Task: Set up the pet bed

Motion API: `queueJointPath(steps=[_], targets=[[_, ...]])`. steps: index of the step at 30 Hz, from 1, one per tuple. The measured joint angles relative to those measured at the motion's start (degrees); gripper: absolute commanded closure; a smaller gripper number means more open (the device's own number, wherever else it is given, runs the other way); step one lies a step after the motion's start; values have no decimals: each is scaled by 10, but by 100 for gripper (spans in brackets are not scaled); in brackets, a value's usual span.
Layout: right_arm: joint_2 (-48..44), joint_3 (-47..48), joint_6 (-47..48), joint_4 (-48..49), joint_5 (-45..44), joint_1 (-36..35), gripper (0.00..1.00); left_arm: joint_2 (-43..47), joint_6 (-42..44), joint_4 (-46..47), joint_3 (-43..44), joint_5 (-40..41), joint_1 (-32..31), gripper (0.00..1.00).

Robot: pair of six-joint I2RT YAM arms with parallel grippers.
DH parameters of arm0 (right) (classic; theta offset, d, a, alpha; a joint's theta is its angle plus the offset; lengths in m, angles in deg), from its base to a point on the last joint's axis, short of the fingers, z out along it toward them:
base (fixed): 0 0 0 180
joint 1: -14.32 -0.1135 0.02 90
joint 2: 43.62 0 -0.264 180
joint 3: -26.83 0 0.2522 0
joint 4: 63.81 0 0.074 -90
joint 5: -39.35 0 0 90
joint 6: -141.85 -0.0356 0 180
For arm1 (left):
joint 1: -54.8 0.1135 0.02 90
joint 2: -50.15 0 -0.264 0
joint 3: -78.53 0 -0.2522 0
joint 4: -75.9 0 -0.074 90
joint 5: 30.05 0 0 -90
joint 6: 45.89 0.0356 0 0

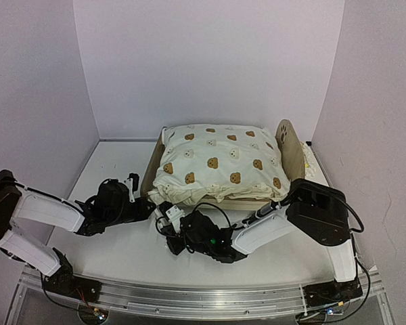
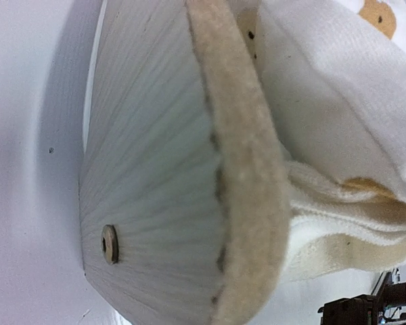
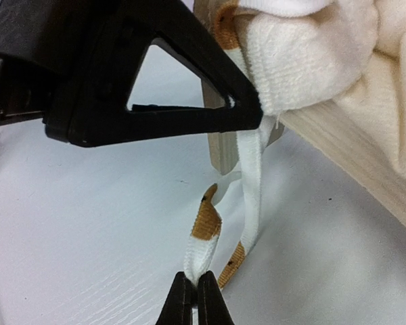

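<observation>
I am pinching a tie (image 3: pixel 252 189) with my right gripper (image 3: pixel 195 298) beside the bed (image 3: pixel 352 145); my left gripper (image 3: pixel 247 112) is sitting pressed together there.

It looked to me like a robotics lab cell: blank pale walls (image 1: pixel 210 61) boxed in a white tabletop (image 1: pixel 122 250) on three sides, an aluminium rail (image 1: pixel 189 298) along its near edge carried the left arm's base (image 1: pixel 59 277) and the right arm's base (image 1: pixel 331 292), and bare cables (image 1: pixel 71 296) trailed beside them.
</observation>
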Motion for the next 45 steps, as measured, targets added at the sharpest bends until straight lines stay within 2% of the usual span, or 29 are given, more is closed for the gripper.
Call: queueJointPath(steps=[10,26,36,45], targets=[[-9,33,12,-41,-56,0,100,58,13,-19,-20,-1,0,100],[-8,123,39,-113,-71,20,100,103,30,-49,-34,-28,0,100],[10,153,38,-149,-62,36,100,125,40,-53,-38,-42,0,100],[34,174,36,-157,-1,39,100,136,46,-57,-38,-66,0,100]])
